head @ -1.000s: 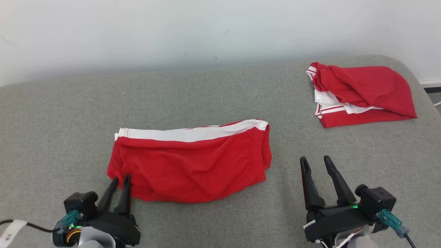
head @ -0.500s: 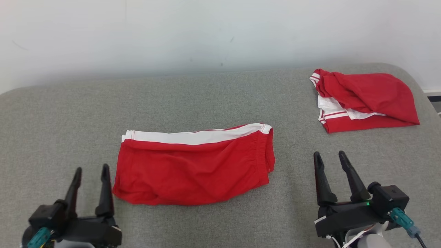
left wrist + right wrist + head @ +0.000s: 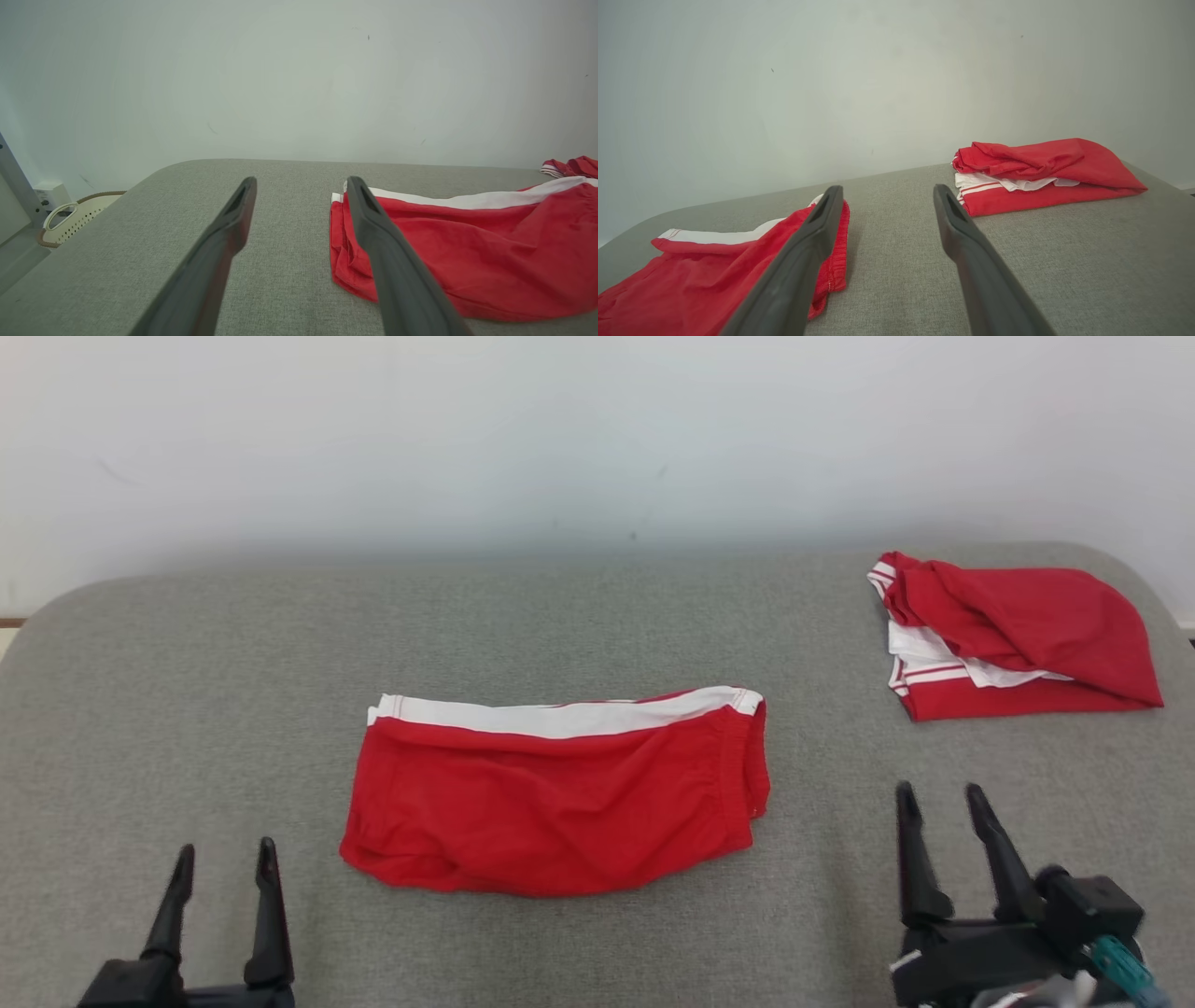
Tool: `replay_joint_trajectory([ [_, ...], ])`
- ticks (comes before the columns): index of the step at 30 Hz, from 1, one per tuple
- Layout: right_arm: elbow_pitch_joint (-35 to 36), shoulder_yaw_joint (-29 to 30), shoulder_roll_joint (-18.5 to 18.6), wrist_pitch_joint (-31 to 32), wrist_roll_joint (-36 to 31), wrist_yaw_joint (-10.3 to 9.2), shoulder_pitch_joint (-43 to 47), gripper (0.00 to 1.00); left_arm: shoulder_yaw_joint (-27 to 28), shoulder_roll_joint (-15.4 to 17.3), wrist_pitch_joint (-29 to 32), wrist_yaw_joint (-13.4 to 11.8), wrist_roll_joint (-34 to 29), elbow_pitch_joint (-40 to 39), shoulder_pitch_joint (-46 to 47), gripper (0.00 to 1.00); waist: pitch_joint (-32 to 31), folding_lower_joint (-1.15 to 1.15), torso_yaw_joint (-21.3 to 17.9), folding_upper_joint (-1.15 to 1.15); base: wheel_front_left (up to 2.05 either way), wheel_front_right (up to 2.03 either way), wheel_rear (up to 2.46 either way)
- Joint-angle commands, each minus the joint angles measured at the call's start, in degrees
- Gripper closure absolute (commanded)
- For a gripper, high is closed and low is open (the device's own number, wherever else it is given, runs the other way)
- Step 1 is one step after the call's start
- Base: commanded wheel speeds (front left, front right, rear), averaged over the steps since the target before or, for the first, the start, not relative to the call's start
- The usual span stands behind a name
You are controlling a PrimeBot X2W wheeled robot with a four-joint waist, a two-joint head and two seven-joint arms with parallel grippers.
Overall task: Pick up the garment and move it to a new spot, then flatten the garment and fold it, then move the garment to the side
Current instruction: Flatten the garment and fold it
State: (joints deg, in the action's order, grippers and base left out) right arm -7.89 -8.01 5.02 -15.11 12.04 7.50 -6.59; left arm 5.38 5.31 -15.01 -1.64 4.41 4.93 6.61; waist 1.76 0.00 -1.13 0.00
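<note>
The garment (image 3: 1022, 625) lies in a loose, lumpy fold at the far right corner of the grey surface (image 3: 187, 709), close to its rounded edge, with the top red layer bunched over the white panel. A clumsy nudge or a pinch of that top layer alone could pull the fold apart or slide it off. Both the left end effector (image 3: 227, 847) and the right end effector (image 3: 939, 791) are spread wide and empty near the front, and either could easily take the red shorts (image 3: 560, 803) in the middle for it.
</note>
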Motion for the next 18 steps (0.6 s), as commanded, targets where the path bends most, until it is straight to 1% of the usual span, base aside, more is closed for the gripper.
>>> replay_joint_trajectory([
  [1, -0.1, 0.8, -0.1, -0.1, -0.5, -0.03, 1.3, 0.0, -0.2, -0.3, -0.2, -0.3, 0.0, -0.1, -1.1, 0.0, -1.0, 0.0, 1.2, 0.0, 0.0, 0.0, 0.0],
  [5, 0.2, 1.9, -0.7, 0.0, -1.1, -0.03, 2.7, 0.0, -0.4, -0.7, -0.2, -0.3, 0.4, 0.7, -2.4, 0.0, -1.8, 0.0, 2.2, 0.0, 0.0, 0.0, 0.0],
  [11, -0.2, -3.1, 0.5, 0.0, -0.8, -0.03, 1.8, 0.0, -0.4, -0.8, -0.2, -0.4, -0.4, 0.9, -3.0, 0.0, -2.1, 0.0, 2.4, 0.0, 0.0, 0.0, 0.0],
  [18, -1.0, -3.5, 0.9, 0.0, -0.2, -0.03, 1.5, 0.0, -0.1, -1.0, -0.2, -0.8, -0.5, 0.0, -3.5, 0.0, -2.4, 0.0, 2.8, 0.0, 0.0, 0.0, 0.0],
])
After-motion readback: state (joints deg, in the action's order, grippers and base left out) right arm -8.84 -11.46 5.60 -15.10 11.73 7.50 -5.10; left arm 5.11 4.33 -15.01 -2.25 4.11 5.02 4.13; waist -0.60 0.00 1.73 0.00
